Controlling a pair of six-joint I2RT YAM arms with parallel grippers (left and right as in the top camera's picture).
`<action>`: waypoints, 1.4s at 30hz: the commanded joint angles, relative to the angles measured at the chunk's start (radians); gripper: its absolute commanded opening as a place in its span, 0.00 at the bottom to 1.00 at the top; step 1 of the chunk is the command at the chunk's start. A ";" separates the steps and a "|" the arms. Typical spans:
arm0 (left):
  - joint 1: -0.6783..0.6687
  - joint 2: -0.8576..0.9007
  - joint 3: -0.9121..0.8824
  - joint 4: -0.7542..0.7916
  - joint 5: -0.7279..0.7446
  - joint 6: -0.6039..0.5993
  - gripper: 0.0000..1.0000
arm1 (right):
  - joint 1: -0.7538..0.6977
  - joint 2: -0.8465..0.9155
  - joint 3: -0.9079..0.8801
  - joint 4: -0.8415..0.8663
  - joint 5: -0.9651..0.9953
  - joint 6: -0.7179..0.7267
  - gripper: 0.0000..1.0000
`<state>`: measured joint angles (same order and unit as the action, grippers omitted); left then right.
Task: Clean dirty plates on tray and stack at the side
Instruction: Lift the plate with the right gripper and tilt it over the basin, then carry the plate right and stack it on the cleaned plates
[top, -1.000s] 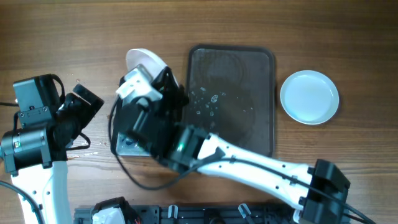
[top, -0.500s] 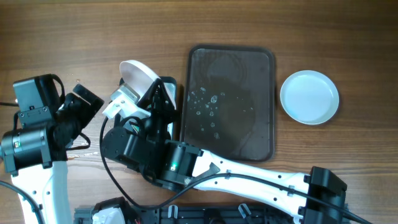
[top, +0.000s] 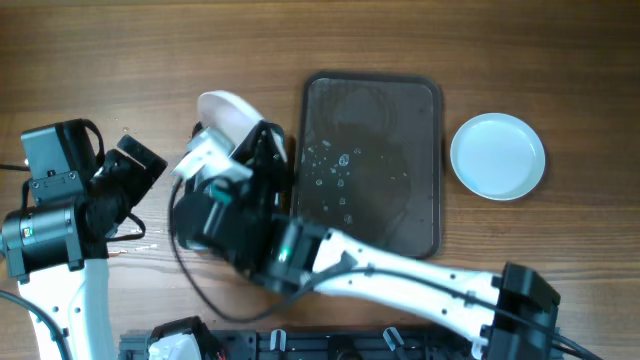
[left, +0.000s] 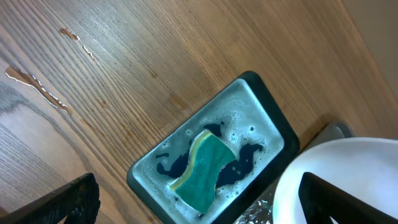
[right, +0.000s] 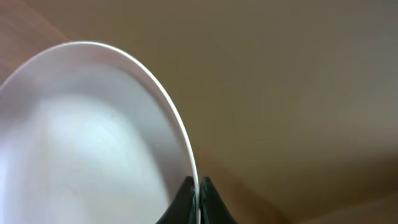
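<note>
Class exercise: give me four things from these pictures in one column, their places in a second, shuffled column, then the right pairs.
Things:
1 sponge
2 held plate
3 dark tray
4 second plate

Places:
A on the table, right of the dark tray
B in the soapy dish
C pinched at its rim by the right fingers
D mid-table, droplets on it

Pairs: 1-B; 2-C; 3-D; 4-A
</note>
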<state>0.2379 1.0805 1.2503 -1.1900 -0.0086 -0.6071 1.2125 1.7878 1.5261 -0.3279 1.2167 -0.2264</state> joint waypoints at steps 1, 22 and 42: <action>0.006 -0.005 0.016 0.000 0.012 0.001 1.00 | -0.159 0.008 0.003 -0.154 -0.454 0.380 0.04; 0.006 -0.005 0.016 0.000 0.012 0.001 1.00 | -1.497 -0.194 -0.016 -0.599 -1.508 0.570 0.05; 0.006 -0.005 0.016 0.000 0.012 0.001 1.00 | -1.674 -0.181 -0.303 -0.556 -1.416 0.540 0.53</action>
<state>0.2379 1.0805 1.2503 -1.1900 -0.0051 -0.6071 -0.4786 1.7233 1.1740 -0.8829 -0.2142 0.3355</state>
